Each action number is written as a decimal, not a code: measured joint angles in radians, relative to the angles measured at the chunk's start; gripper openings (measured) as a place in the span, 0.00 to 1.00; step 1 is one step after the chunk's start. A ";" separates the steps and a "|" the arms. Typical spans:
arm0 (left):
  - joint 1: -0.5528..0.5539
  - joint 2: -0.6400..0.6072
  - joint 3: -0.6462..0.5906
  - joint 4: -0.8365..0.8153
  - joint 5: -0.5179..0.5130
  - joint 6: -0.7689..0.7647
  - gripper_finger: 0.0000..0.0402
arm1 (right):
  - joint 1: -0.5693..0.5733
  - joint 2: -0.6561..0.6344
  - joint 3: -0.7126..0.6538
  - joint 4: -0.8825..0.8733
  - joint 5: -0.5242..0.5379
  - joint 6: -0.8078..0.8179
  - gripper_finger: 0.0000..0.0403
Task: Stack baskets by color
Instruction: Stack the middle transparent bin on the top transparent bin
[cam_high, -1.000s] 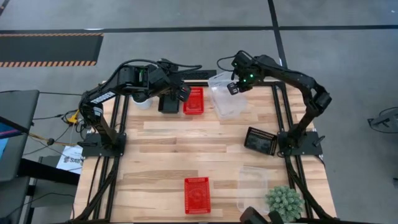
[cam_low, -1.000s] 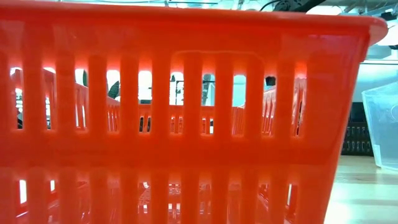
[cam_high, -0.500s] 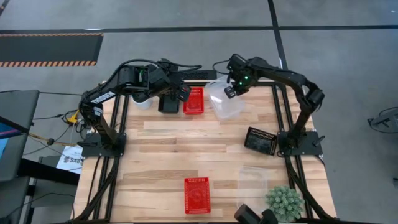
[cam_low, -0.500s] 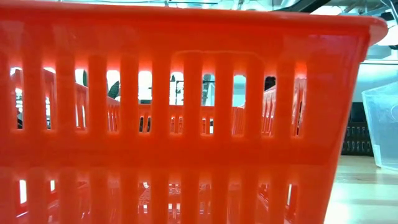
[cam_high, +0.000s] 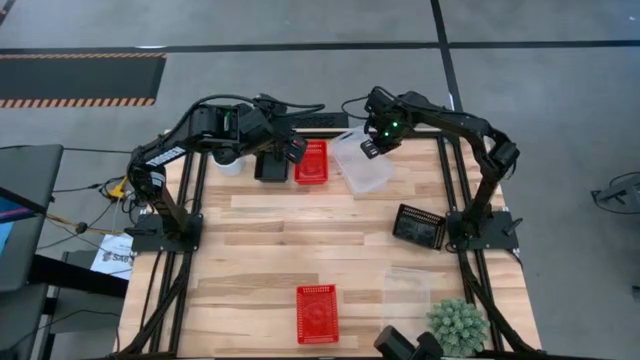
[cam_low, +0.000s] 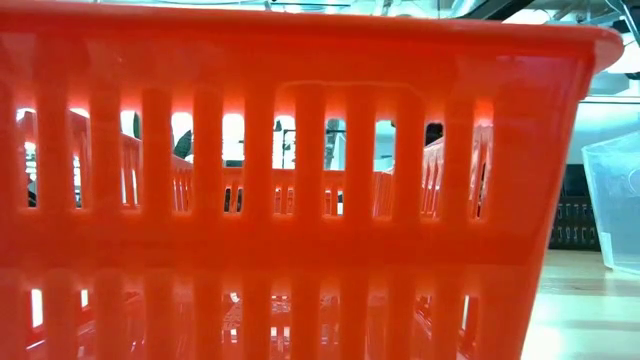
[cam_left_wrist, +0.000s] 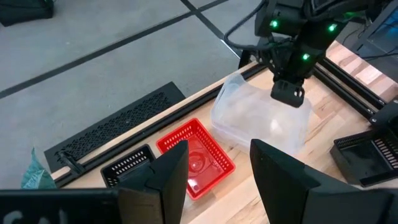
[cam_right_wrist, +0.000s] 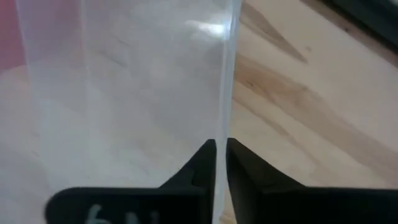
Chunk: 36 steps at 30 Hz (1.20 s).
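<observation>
You're looking at a pale wood plank surface (cam_high: 300, 235), matt and grained. The clear basket (cam_left_wrist: 261, 118) at the right pincer (cam_right_wrist: 219, 163) is showing glossy, smooth see-through plastic; the red basket (cam_left_wrist: 198, 158) beside it is showing shiny plastic mesh.

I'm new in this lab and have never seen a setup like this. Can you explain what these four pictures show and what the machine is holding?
It is a robot with two dark arms at a wooden table, each ending in a two-finger gripper.

One picture looks straight down on the table. One sits at table height, almost filled by a nearby red basket. The other two come from cameras on the arms' wrists.

On the table lie small baskets: red ones, black ones and clear ones, plus a potted plant.

The right gripper is opening its fingers around the thin rim of a clear basket at the table's far edge. The left gripper is open and holds nothing, hovering above the black and red baskets there.
</observation>
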 joint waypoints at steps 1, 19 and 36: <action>-0.002 0.000 0.000 -0.002 0.007 -0.002 0.40 | 0.002 0.000 0.000 0.020 0.000 -0.006 0.18; -0.218 -0.025 0.001 -0.035 -0.017 -0.096 0.40 | 0.146 -0.276 0.068 -0.151 -0.111 -0.383 0.26; -0.363 -0.047 0.001 -0.048 -0.122 -0.166 0.40 | 0.291 -0.300 -0.306 0.096 -0.051 -0.165 0.26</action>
